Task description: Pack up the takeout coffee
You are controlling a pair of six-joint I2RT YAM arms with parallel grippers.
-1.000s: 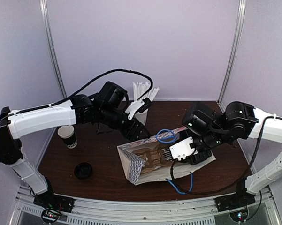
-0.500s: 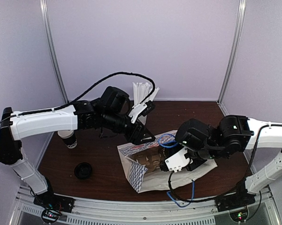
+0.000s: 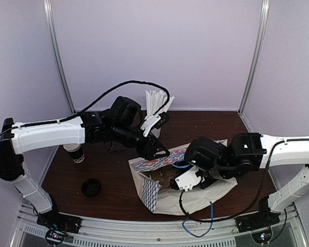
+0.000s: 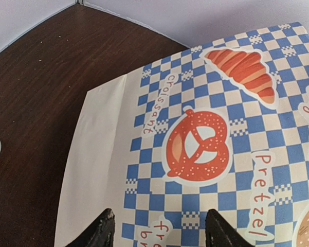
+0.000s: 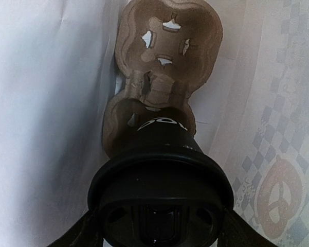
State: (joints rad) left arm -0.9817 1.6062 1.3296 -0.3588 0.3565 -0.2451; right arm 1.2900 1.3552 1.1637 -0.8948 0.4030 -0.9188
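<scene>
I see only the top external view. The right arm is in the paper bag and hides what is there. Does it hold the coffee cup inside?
Observer: Yes. In the right wrist view the takeout coffee, with its black lid on, sits between the right jaws inside the bag.
Operator: Is anything under the cup?
Observer: A brown cardboard cup carrier. The cup's base appears to be at its nearer pocket; the farther pocket holds no cup.
Operator: And the left jaws?
Observer: They stand open over the bag's checked side, near a pretzel print.
</scene>
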